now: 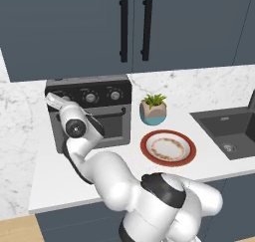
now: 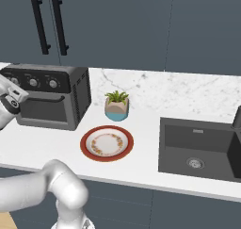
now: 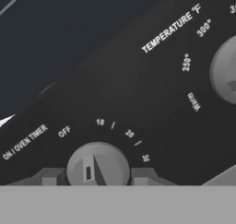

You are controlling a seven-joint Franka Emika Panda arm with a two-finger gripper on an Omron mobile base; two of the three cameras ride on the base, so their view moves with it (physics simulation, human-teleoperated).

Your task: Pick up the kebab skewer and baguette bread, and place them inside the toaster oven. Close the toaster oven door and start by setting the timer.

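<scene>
Pinching the timer knob [image 3: 97,167], the gripper [image 3: 97,176] seems ready to turn it; the toaster oven door [image 2: 43,109] is shut.

Boxy grey toaster oven [image 1: 94,114]: matt metal-look casing, with a black matt top panel [image 3: 138,94] printed in white lettering. Round silver timer knob [image 3: 97,167]: smooth brushed-metal look, dull sheen. Toaster oven door [image 1: 107,126]: dark glass window, black bar handle. White counter [image 2: 155,101]: smooth, plain. Round red-rimmed plate [image 1: 168,147]: smooth ceramic look. Dark square sink [image 2: 200,148]: matt. Dark blue cabinet fronts [image 1: 189,27]: flat matt, with black handles [image 1: 135,28]. White robot arm [image 1: 114,181]: glossy plastic-like shell.
</scene>
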